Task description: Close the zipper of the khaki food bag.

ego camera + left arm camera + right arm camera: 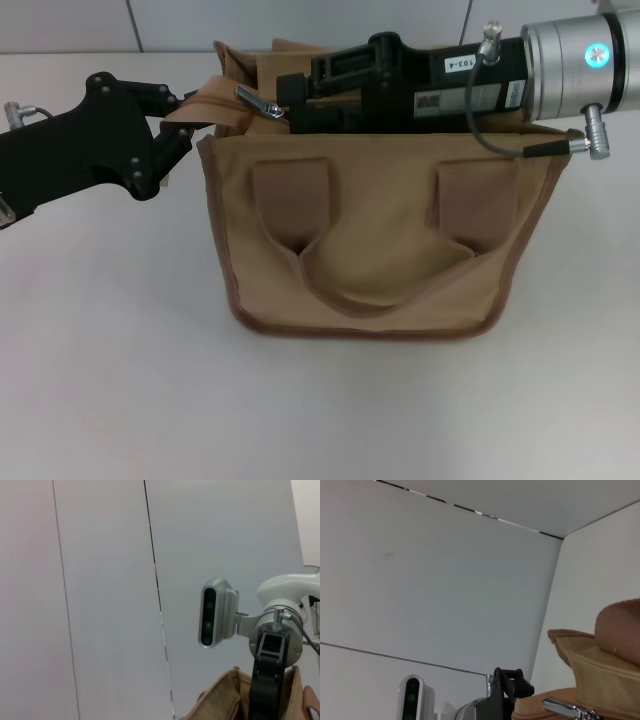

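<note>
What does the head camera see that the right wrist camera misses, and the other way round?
Only the head view shows the white table, the boxy khaki canvas food bag's front with its tan webbing handle loop, and both black grippers: the left gripper at the bag's left top corner, the right gripper above the bag's top. Only the right wrist view shows the white wall's corner seam. Both show the khaki bag and the shiny silver zipper pull tab.

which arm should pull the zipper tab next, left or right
Right, probably. The right hand reaches across the top of the khaki food bag with its tip right at the silver pull tab. The left hand is at the bag's left end, seemingly pinching fabric there.
</note>
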`<move>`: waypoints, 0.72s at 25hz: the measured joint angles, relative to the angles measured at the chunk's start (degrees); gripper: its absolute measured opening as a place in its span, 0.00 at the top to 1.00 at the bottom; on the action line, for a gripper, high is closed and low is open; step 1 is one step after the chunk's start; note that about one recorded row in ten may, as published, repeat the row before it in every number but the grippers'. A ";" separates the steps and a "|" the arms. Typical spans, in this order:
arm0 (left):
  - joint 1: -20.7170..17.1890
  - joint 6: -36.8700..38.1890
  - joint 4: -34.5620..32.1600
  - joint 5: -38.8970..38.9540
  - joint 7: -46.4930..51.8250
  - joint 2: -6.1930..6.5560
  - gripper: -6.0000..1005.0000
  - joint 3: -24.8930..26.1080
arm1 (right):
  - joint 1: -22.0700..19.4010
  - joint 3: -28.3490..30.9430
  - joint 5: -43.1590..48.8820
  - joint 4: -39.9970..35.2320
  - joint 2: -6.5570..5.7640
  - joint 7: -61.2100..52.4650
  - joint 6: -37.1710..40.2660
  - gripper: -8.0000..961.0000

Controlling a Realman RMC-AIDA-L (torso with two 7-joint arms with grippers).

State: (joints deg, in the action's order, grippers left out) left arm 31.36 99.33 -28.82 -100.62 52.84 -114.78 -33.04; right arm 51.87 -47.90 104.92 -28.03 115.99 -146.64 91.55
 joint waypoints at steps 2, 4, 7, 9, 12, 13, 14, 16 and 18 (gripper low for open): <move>0.04 0.24 0.00 0.00 -0.02 0.00 0.98 0.00 | 0.13 0.00 0.00 0.56 0.13 -0.17 -0.32 0.56; 0.10 0.61 -0.04 0.00 -0.07 0.00 0.98 0.00 | 0.25 0.00 0.00 0.76 0.43 -0.58 -0.71 0.56; 0.18 1.53 -0.09 0.00 -0.22 -0.05 0.98 0.00 | 0.31 0.00 0.00 0.79 0.75 -1.00 -0.94 0.56; 0.22 2.23 -0.10 0.04 -0.63 -0.12 0.98 0.00 | 0.31 -0.08 0.00 0.78 0.81 -1.02 -1.11 0.56; 0.36 3.02 -0.12 0.17 -1.07 -0.30 0.98 0.00 | 0.33 -0.57 0.00 0.79 0.83 -1.18 -1.53 0.56; 0.45 3.28 -0.14 0.17 -1.09 -0.34 0.98 0.00 | 0.34 -0.65 0.00 0.79 0.83 -1.24 -1.60 0.56; 0.60 3.54 -0.16 0.18 -1.09 -0.37 0.98 0.00 | 0.34 -0.70 0.00 0.79 0.83 -1.29 -1.61 0.56; 0.86 3.89 -0.17 0.38 -1.10 -0.37 0.98 -0.05 | 0.34 -0.72 0.00 0.79 0.83 -1.34 -1.62 0.56; 1.13 4.06 -0.34 1.05 -1.10 -0.38 0.98 -0.32 | 0.34 -0.72 0.00 0.79 0.83 -1.34 -1.68 0.56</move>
State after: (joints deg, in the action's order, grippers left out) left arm 32.48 103.39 -29.16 -99.57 51.74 -115.16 -33.36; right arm 52.21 -48.62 104.92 -27.24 116.82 -147.99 89.86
